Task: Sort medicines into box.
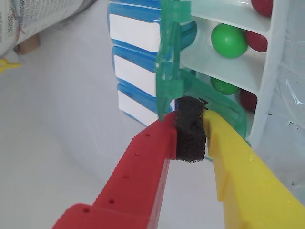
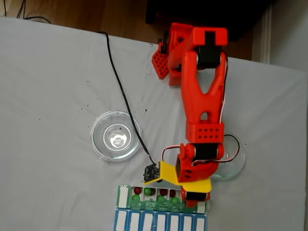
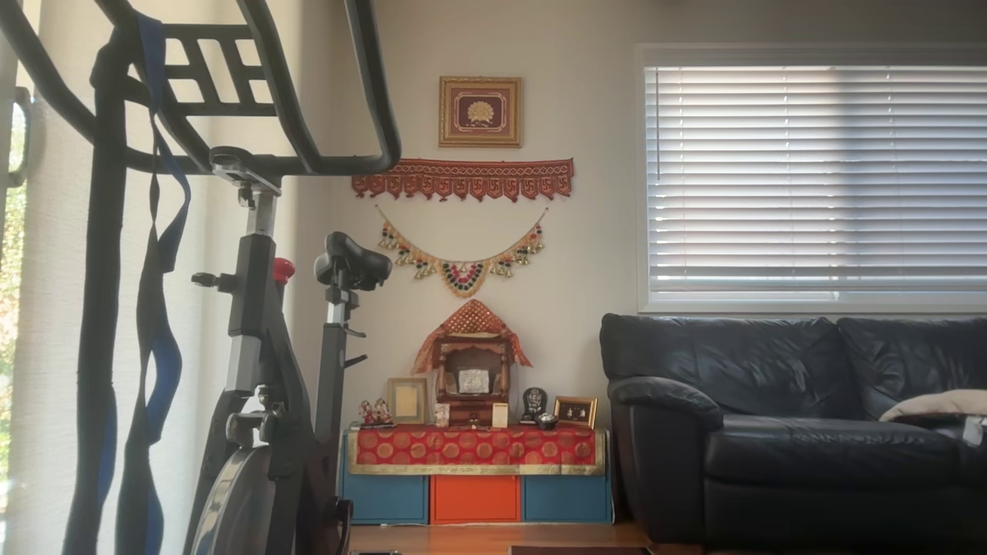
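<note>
Your gripper (image 1: 190, 125) was nearly closed, its red and yellow jaws pinching a green lid (image 1: 172, 57) of the box (image 2: 161, 198) through a black pad (image 1: 190, 129). Green and red balls (image 1: 229, 41) sat inside. The arm (image 2: 202, 96) reached down over the box's right end.

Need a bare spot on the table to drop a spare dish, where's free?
Fixed view: bare cloth left of the glass dish, up to the cable; also the right side past the arm. Crowded at the bottom: box, blue organiser, gripper and a second dish under the arm.
</note>
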